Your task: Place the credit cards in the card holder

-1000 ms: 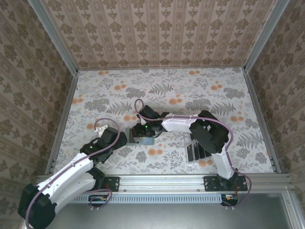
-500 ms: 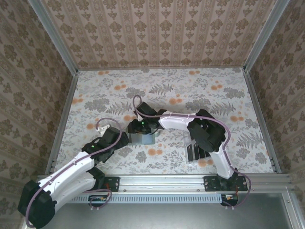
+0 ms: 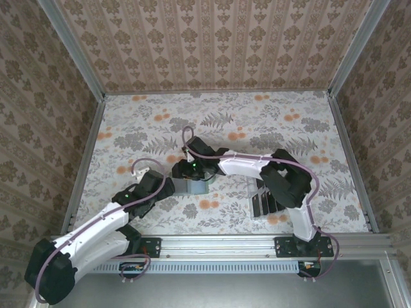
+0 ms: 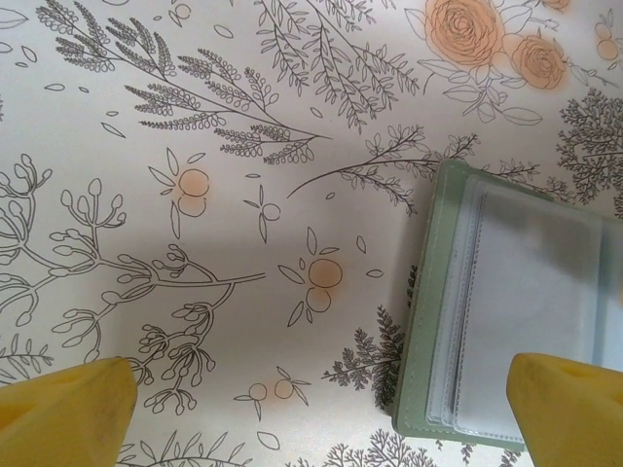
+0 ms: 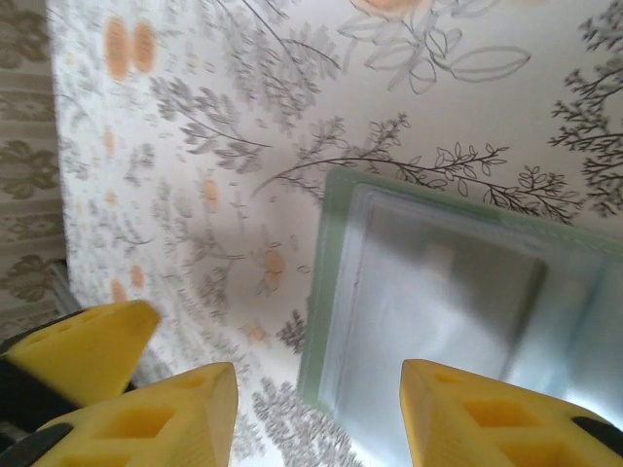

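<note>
The sage-green folding card holder [image 4: 506,311] lies open on the counter [image 3: 289,135]. Over it, the left fingers [image 4: 68,413] stand wide and the right fingers [image 5: 467,413] half-open, both empty. Pin its flap flat before loading thin black credit cards [image 3: 262,204].

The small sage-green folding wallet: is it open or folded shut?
Open: the small sage-green folding wallet lies spread, its clear plastic sleeves facing up.
</note>
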Controlling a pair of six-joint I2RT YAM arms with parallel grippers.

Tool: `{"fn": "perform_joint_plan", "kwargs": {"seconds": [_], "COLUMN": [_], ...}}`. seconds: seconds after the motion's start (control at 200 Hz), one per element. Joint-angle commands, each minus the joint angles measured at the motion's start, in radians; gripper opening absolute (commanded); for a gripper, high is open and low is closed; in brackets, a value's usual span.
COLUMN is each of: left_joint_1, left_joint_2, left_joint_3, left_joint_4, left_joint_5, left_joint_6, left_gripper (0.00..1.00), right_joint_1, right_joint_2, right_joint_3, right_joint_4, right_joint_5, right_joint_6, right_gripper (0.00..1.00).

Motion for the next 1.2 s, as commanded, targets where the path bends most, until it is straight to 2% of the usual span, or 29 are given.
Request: {"fn": "perform_joint_plan", "kwargs": {"seconds": [0.0, 0.14, 0.385, 0.61, 0.69, 0.84, 1.0, 1.195], "left_joint_1": [-0.004, -0.005, -0.007, -0.007, -0.010, -0.010, -0.010, -0.017], "left_joint_2": [0.028, 0.086, 0.213, 0.297, 0.307, 0.323, 0.339, 0.344], "left_joint_3": [0.019, 0.046, 0.116, 0.173, 0.185, 0.205, 0.218, 0.223], "left_joint_4": [0.023, 0.033, 0.049, 0.042, 0.042, 0.031, 0.025, 0.024], "left_joint_5": [0.010, 0.020, 0.035, 0.035, 0.028, 0.017, 0.015, 0.017], "left_joint_6": [0.031, 0.072, 0.145, 0.177, 0.184, 0.197, 0.201, 0.193], "left_gripper": [1.00, 1.00, 1.00, 1.00, 1.00, 1.00, 1.00, 1.00], "right_joint_1": [-0.019, -0.052, -0.073, -0.049, -0.027, 0.026, 0.074, 0.096], "right_joint_2": [-0.137, -0.284, -0.551, -0.753, -0.799, -0.825, -0.767, -0.625], "right_joint_3": [-0.059, -0.140, -0.243, -0.352, -0.385, -0.421, -0.409, -0.375], "right_joint_4": [-0.007, -0.166, -0.551, -0.787, -0.855, -0.936, -0.980, -1.012], "right_joint_5": [0.044, 0.167, 0.486, 0.608, 0.628, 0.645, 0.677, 0.717], "right_joint_6": [-0.006, -0.076, -0.181, -0.132, -0.103, -0.053, -0.025, -0.031], "right_gripper": [0.50, 0.49, 0.49, 0.45, 0.39, 0.30, 0.30, 0.30]}}
